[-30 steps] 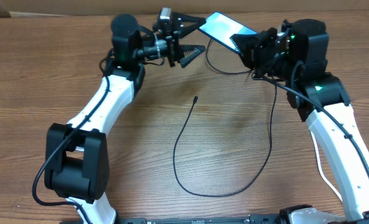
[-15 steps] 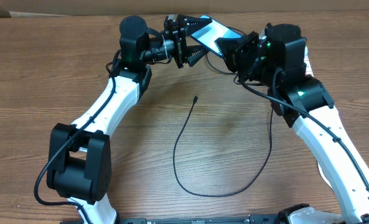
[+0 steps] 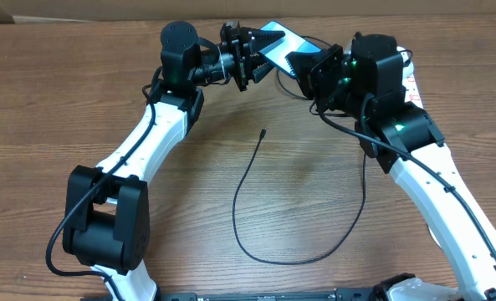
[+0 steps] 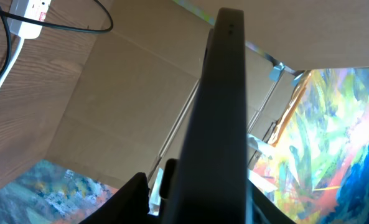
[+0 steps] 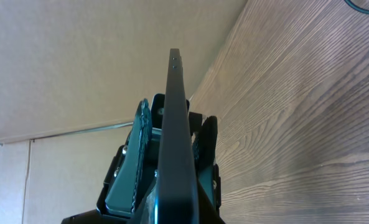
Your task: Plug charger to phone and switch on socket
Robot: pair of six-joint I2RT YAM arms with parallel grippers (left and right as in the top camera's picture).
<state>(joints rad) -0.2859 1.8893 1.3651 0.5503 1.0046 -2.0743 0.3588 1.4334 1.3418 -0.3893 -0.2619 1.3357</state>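
The phone [image 3: 279,40] hangs tilted above the back of the table, its light blue screen up. My right gripper [image 3: 304,63] is shut on its right end; in the right wrist view the phone's thin black edge [image 5: 178,143] runs out from between the jaws. My left gripper [image 3: 254,53] straddles the left end, jaws close around the phone [image 4: 218,124], with a narrow gap showing at one finger [image 4: 137,190]. The charger cable [image 3: 239,192] lies loose on the table, its connector tip [image 3: 263,131] below the grippers. The socket [image 4: 33,14] shows in the left wrist view's corner.
A cardboard wall [image 3: 105,10] closes off the table's back edge just behind both grippers. The socket's thick white cord [image 4: 0,81] and a thin black cable [image 4: 78,28] run over the wood by the strip. The charger loops wide across the table's middle [image 3: 314,255].
My left gripper has stayed nearly in place at the phone's left end and its jaws have narrowed around it. My right arm has carried the phone slightly left toward it.
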